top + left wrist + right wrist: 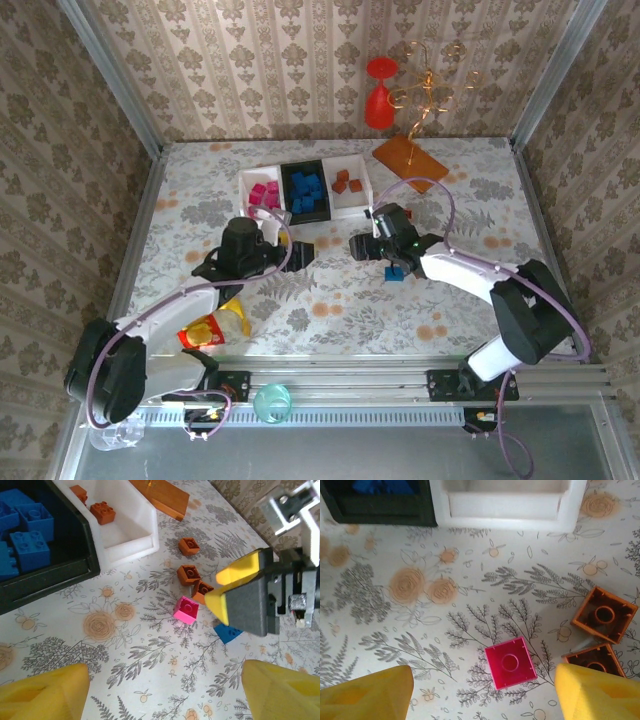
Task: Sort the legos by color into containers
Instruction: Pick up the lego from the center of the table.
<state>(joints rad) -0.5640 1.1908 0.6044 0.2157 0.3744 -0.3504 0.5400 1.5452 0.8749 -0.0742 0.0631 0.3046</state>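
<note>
The pink lego (pixel 510 662) lies near the middle of the table, a little to the near side of the white tray (pixel 507 507), with two brown legos (pixel 604 614) just beside it. It looks light, hard and smooth-sided, so I judge a square pinch across two opposite flat faces best, lest it skid. The right gripper (pixel 482 682) hangs above it pointing down, jaws open but not yet around the brick, and the left gripper (pixel 162 680), jaws open and empty, reaches toward the same patch.
</note>
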